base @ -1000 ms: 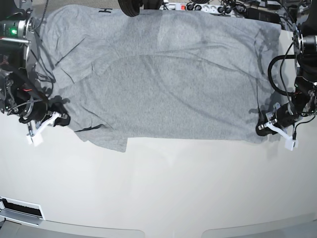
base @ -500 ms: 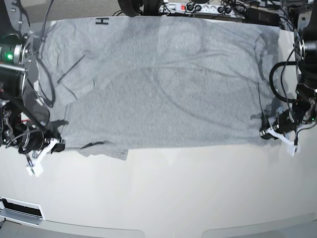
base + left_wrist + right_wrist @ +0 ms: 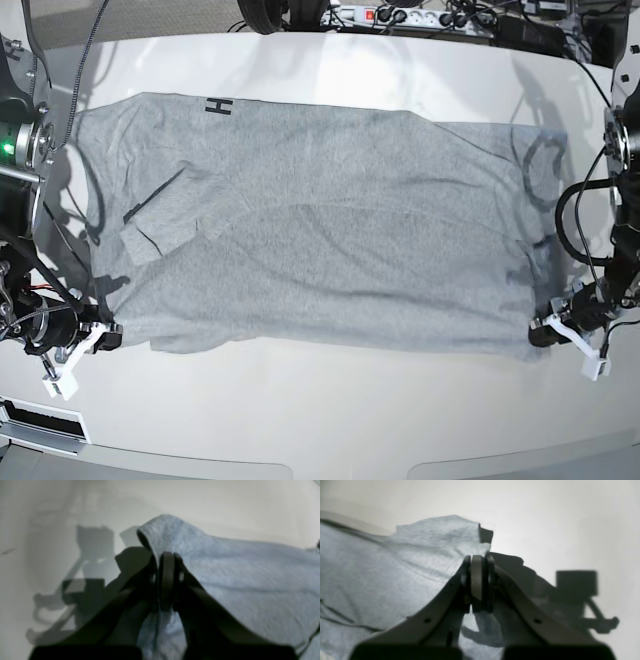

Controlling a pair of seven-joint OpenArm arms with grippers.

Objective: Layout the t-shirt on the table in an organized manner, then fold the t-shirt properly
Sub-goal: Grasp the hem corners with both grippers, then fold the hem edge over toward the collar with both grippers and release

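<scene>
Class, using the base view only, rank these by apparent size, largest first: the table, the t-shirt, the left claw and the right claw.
1. table
2. t-shirt
3. left claw and right claw: similar, too close to rank.

— What lies past the far edge in the base view?
— A white power strip (image 3: 385, 15) with a red switch, plugs seated in it, and a tangle of black cables (image 3: 470, 18) running off to the right.
— Anything else up there?
— A dark round shape, perhaps a wheel (image 3: 262, 14), cut off by the top edge, standing on grey floor (image 3: 150, 15).
— And near the front?
— A dark slotted panel (image 3: 40, 422) at the lower left corner.
</scene>
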